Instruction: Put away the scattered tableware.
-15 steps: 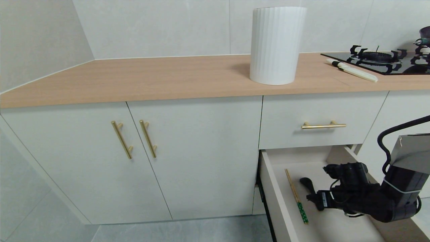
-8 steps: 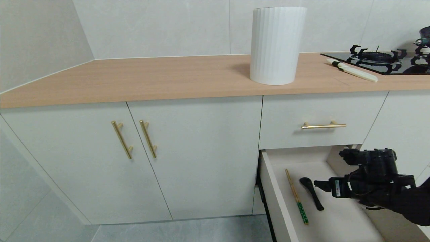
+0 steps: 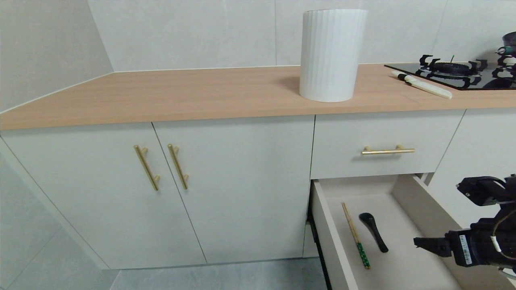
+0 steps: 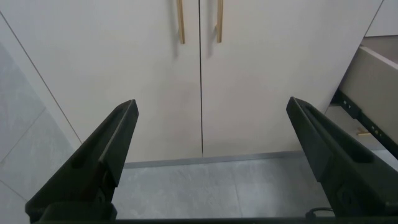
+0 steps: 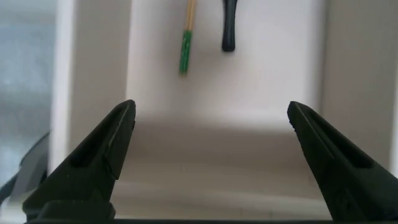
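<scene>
With wooden green-tipped chopsticks [image 3: 355,235] and black spoon [image 3: 373,231] lying in the open white drawer [image 3: 327,225], a cream knife [image 3: 423,85] lies unstowed on the far-right wooden bench [image 3: 181,92]; right claw [image 5: 210,121] and left claw [image 4: 211,115] gape empty.

Head, right wrist views both overlook drawer [image 3: 331,229]

Pale tiled wall [image 3: 181,32], wooden countertop [image 3: 181,92], white cabinet doors [image 3: 234,189] with brass handles [image 3: 177,166], grey tiled floor [image 3: 217,278].
</scene>
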